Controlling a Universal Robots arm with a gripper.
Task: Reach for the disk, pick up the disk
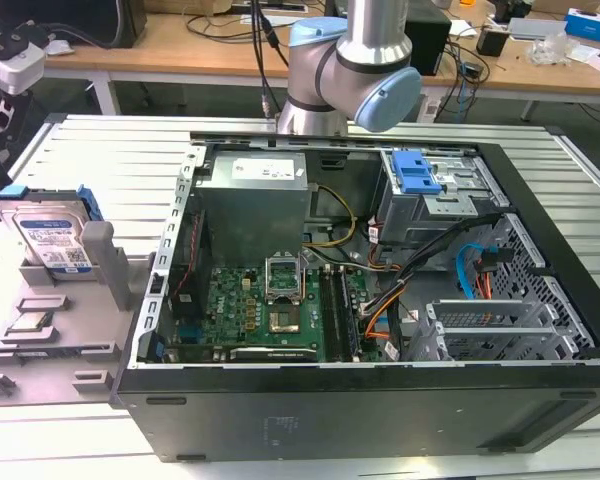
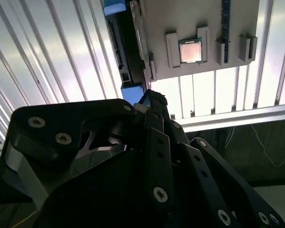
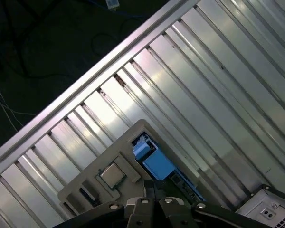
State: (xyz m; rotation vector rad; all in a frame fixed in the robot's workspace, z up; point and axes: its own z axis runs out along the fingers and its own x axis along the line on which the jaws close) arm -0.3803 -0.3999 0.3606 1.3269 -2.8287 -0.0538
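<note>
The disk [image 1: 52, 240] stands on edge in a grey holder block [image 1: 100, 262] on the slatted table, at the exterior view's left. It is silver, with a white-and-blue label and a blue frame. In the second wrist view the disk [image 2: 124, 52] shows edge-on, with blue frame ends, just beyond my black gripper [image 2: 149, 97]. The first wrist view has the disk's blue frame [image 3: 152, 159] directly ahead of the gripper [image 3: 156, 186]. The gripper hangs above the disk, apart from it, and holds nothing that I can see.
An open computer case [image 1: 380, 400] fills the middle of the table, with the arm's base [image 1: 350, 80] behind it. A square processor chip [image 2: 190, 51] lies in the holder block beside the disk. The table edge [image 3: 85, 90] and dark floor lie past the block.
</note>
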